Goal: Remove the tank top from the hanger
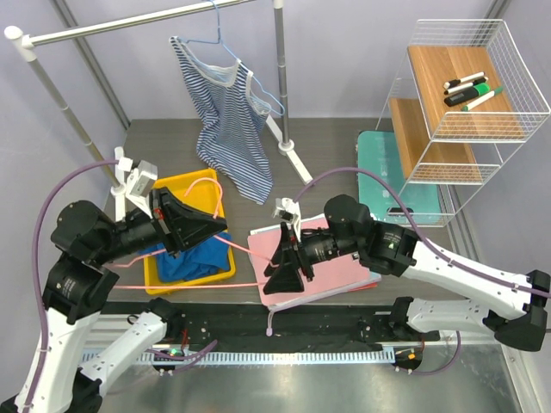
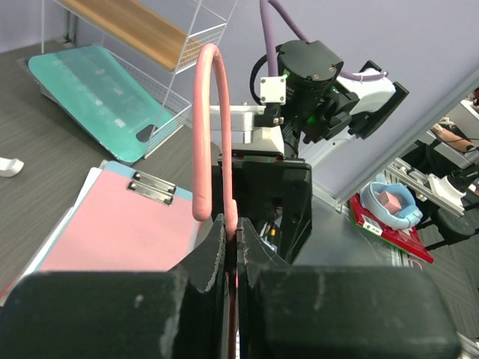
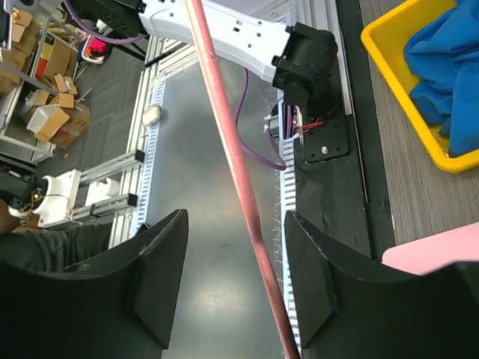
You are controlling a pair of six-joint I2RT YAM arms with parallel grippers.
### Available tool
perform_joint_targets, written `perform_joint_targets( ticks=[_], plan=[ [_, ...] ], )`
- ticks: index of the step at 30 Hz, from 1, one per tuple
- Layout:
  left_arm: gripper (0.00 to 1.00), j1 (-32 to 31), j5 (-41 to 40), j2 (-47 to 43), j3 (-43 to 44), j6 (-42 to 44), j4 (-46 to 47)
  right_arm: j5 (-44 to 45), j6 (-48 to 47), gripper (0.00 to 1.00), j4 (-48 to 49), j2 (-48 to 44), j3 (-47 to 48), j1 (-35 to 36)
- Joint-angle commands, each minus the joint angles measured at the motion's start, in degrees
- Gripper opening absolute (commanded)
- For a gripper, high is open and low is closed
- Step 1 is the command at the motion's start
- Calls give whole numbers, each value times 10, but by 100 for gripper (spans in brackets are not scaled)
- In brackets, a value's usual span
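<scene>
A blue-and-white striped tank top (image 1: 228,129) hangs on a light blue wire hanger (image 1: 263,89) hooked over the rail at the back. Both grippers are well in front of it. My left gripper (image 1: 225,227) (image 2: 231,224) is shut on a bare pink hanger (image 1: 250,250) (image 2: 202,134), just below its hook. My right gripper (image 1: 281,284) (image 3: 236,217) is open at the table's front edge. The pink hanger's bar (image 3: 232,142) runs between its fingers, nearer the right one; I cannot tell whether it touches.
A yellow bin (image 1: 185,182) (image 3: 397,75) holding blue cloth (image 1: 185,258) sits under the left gripper. A pink clipboard (image 1: 336,267) (image 2: 112,232) lies under the right arm. At the right are a teal board (image 1: 387,163) and a wire shelf (image 1: 465,86) with markers.
</scene>
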Motion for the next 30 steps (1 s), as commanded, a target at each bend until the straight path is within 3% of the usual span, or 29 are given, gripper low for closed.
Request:
perform_joint_targets(
  ticks=[1, 3, 6, 7, 8, 11, 12, 13, 14, 15, 22, 25, 30],
  plan=[
    [0, -3, 21, -14, -4, -6, 31, 7, -9, 54, 57, -19, -8, 4],
    [0, -3, 18, -15, -3, -5, 29, 21, -8, 47, 62, -27, -17, 4],
    [0, -3, 21, -12, -1, -5, 28, 14, 6, 19, 89, -36, -34, 4],
    [1, -2, 20, -11, 2, -5, 27, 11, 14, 4, 99, -38, -39, 4],
    [3, -3, 18, -11, 3, -4, 25, 14, 26, 1, 107, -44, -42, 4],
    [47, -2, -33, -16, 9, 9, 6, 49, 42, 1, 130, -57, -55, 4],
    [71, -3, -90, -26, 11, 13, -4, 86, 40, 1, 126, -69, -58, 4],
    [78, -2, -118, -30, 12, 27, -20, 102, 40, 1, 122, -74, -58, 5],
    [92, -3, -145, -36, 15, 33, -28, 119, 33, 1, 116, -79, -58, 4],
    [97, -2, -213, -42, 17, 39, -49, 158, 33, 1, 107, -89, -56, 4],
    [100, -3, -535, -124, 10, 50, -109, 290, 35, 1, 60, -98, -34, 4],
    [100, -3, -601, -148, 7, 60, -110, 328, 23, 1, 39, -83, -20, 4],
    [100, -3, -634, -164, 0, 76, -115, 427, -10, 1, -11, -37, 52, 4]
  ],
)
